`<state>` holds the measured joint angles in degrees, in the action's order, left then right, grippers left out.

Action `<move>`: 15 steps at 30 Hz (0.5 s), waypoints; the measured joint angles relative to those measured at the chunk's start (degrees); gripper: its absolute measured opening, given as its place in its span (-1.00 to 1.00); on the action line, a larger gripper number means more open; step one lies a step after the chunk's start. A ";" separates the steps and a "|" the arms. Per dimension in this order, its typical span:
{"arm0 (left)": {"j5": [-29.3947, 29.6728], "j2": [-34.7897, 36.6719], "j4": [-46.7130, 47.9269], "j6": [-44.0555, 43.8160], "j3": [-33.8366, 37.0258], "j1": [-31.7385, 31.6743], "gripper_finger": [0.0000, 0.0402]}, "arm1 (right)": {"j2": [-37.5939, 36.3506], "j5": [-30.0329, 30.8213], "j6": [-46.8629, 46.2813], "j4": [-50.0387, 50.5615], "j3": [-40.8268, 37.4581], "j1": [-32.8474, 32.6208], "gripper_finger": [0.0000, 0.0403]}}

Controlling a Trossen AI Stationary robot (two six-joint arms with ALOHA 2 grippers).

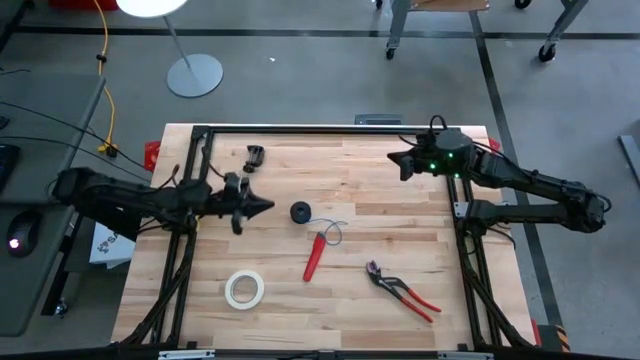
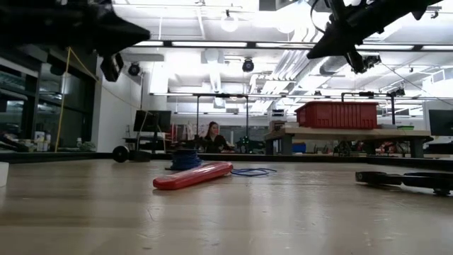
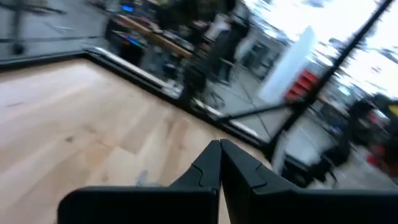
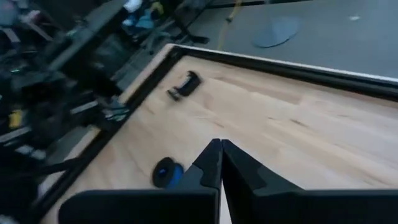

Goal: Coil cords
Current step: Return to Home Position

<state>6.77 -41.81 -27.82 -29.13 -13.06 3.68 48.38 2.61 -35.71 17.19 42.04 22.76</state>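
At the counter's middle, just off the tips of the left jaws: spool [image 1: 301,212], lying flat, wound thick with blue. Trailing from it toward the right, a slack tail of wire [image 1: 332,232], curling in loose loops beside the tip of the red tool [image 1: 314,257]. So probably not fully coiled.

Left jaws pressed together, empty, raised over the counter between left edge and spool. Right jaws also pressed together, empty, up near the far right corner, well apart from everything.

Likely trouble: passing low from the left could hook a loop, drag the light spool or pull turns off. Thin, springy wire may also slacken unheld.
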 joint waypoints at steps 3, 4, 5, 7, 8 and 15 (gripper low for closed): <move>-5.04 1.52 -2.18 0.94 4.38 0.05 -1.00 | -0.02 1.94 0.97 1.29 0.00 -0.06 -1.00; -5.64 1.76 -2.96 1.26 5.78 0.05 -1.00 | -0.02 2.01 1.18 1.50 0.00 -0.06 -1.00; -5.83 2.14 -4.54 1.70 7.28 0.05 -1.00 | -0.02 2.01 1.29 1.78 0.00 -0.06 -1.00; -5.67 2.57 -8.06 2.59 9.93 0.01 -1.00 | -0.28 2.03 2.37 1.69 0.00 -0.06 -1.00; -5.50 2.55 -9.48 2.88 11.14 0.01 -1.00 | -0.51 2.03 2.86 1.77 0.00 -0.06 -1.00; -4.37 1.85 -5.44 3.54 12.44 0.20 -1.00 | -5.19 2.17 7.16 5.52 0.00 -3.28 -1.00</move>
<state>2.40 -39.97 -33.26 -25.58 -0.62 3.88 43.19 4.78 -28.56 22.71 42.04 19.48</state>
